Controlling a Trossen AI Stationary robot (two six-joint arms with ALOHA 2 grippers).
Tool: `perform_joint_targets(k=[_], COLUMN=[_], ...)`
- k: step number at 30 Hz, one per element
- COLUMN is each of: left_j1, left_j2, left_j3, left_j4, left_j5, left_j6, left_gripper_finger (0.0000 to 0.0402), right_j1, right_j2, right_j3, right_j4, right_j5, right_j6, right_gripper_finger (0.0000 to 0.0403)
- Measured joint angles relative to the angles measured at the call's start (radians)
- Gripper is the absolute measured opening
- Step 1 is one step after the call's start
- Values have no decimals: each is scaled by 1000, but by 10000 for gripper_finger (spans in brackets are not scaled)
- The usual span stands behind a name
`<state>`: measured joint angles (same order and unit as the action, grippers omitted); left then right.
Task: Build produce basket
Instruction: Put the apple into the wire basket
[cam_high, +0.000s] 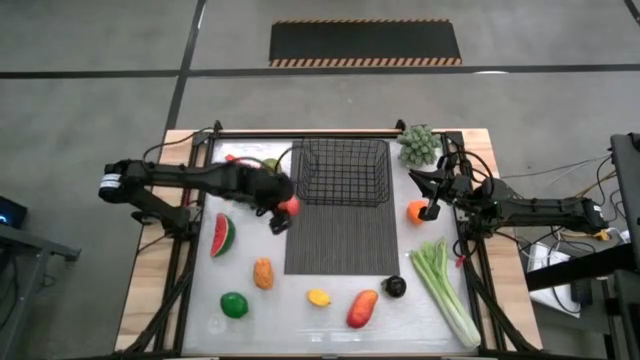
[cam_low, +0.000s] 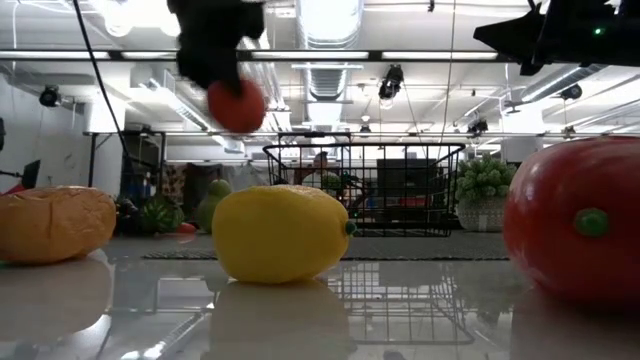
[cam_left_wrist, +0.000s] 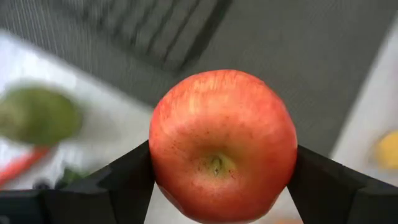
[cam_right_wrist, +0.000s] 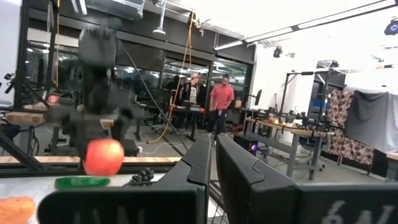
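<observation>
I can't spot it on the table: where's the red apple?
The apple is held in the left gripper, just left of the basket, above the mat's edge.

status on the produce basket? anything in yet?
Done: nothing visible inside the basket yet. In hand: the left gripper holds a red apple lifted above the table beside the basket. Left: lemon, lime, watermelon slice, celery and other pieces lie on the table. The right gripper waits, shut.
</observation>
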<state>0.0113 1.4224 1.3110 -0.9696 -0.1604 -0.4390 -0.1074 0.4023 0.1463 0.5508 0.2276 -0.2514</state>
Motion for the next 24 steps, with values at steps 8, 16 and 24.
perform_joint_targets(k=[8, 16, 24], left_j1=[13, 104, 231], left_j2=[163, 352, 537], left_j3=[362, 601, 647], left_j4=[-3, 10, 12], left_j5=[-1, 1, 82], left_j6=[103, 205, 235], left_gripper_finger=[285, 285, 284], right_j1=[0, 0, 0], right_j2=[0, -2, -2], right_j3=[0, 0, 0], right_j4=[0, 0, 0], right_j5=[0, 0, 0], right_j6=[-11, -11, -10], right_gripper_finger=[18, 18, 18])
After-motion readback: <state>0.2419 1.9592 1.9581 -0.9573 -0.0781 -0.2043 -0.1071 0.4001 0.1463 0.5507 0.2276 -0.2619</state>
